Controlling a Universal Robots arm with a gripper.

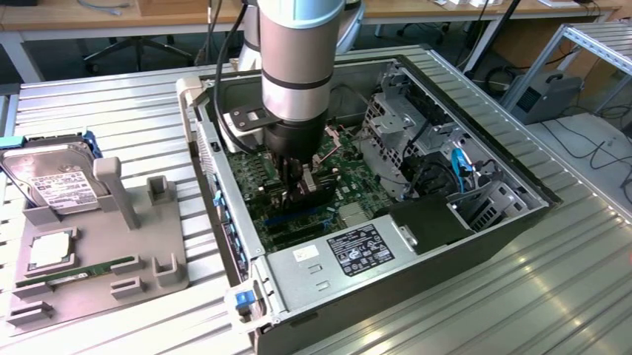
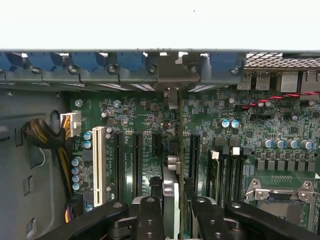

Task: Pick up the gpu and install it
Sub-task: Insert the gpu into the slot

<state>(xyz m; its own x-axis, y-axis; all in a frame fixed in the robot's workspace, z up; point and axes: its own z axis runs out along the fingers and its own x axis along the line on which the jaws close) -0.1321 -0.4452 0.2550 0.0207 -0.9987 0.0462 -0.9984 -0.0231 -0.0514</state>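
Ribbed metal surface (image 1: 118, 103) carries an open computer case (image 1: 493, 229) and a grey parts holder (image 1: 129, 274). Wooden desks (image 1: 99, 18) stand behind. The tool (image 1: 301, 194) is clamped on the gpu (image 2: 170, 200), edge-on above the motherboard (image 2: 280, 120).

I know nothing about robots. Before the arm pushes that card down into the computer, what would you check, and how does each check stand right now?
1. Card held: the gripper is clamped on the gpu, edge-on between its fingers. Ok.
2. Card inside the computer case, above the motherboard. Ok.
3. Card lined up with a slot: it runs parallel to the black expansion slots. Exact match: cannot tell.
4. Bracket meeting the rear openings: cannot tell.
5. Yellow and black cable bundle away from the card. Ok.
6. Hard drive and memory stick parked on the grey holder outside the case. Ok.
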